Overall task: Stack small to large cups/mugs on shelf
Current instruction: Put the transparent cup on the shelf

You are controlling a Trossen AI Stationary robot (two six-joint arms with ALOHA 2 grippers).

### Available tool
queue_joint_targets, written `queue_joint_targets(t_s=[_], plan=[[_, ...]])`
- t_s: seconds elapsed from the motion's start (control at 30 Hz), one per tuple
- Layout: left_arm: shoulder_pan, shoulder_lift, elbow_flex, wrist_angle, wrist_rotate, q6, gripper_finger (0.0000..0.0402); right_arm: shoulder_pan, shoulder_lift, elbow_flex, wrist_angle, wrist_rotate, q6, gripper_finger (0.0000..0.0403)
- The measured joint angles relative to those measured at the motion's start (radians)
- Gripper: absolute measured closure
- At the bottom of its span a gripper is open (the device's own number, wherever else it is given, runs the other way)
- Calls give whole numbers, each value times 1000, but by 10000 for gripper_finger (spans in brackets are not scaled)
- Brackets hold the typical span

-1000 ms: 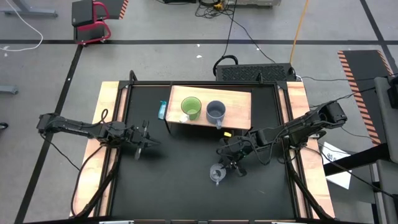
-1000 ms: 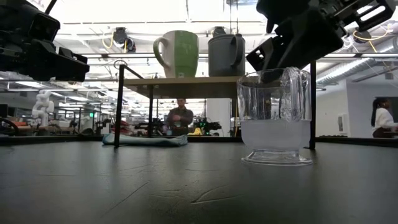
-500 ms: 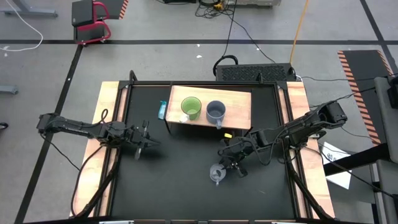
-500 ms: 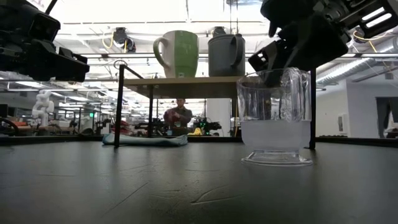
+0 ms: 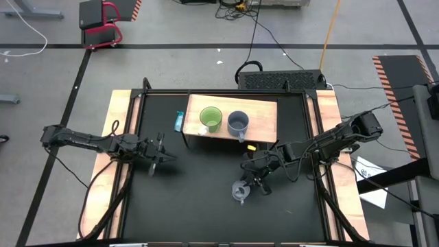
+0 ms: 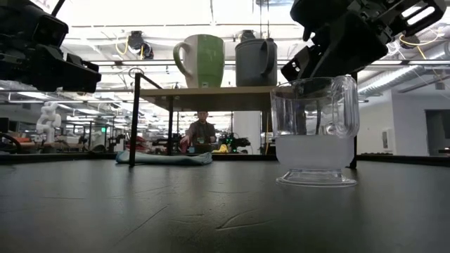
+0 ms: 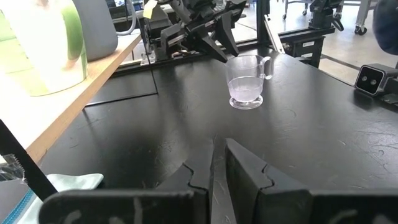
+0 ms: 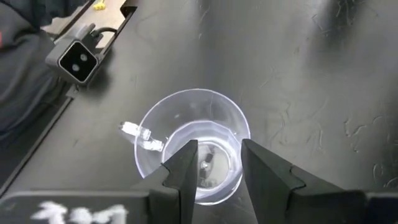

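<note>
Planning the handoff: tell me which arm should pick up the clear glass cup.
Right. The right gripper hangs directly over the clear glass cup, fingers open across its rim. The left gripper waits well apart on the table's left side, nearly closed.

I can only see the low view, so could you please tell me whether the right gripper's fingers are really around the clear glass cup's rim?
Observer: Yes. The right gripper is open and straddles the wall of the clear glass handled cup, one finger inside and one outside.
Operator: Thanks. Where is its handle?
Observer: The handle is on the side opposite the fingers.
Operator: Is there shelf space?
Observer: The lime-green mug and grey-blue mug stand side by side on the light tan wooden shelf, with bare board beyond the grey-blue one.
</note>
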Motion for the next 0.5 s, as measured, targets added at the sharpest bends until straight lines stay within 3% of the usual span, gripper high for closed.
queue_joint_targets(t_s=[0.5], plan=[[0, 0, 0, -4, 0, 2, 360, 1, 39, 2, 10, 0, 43, 287]])
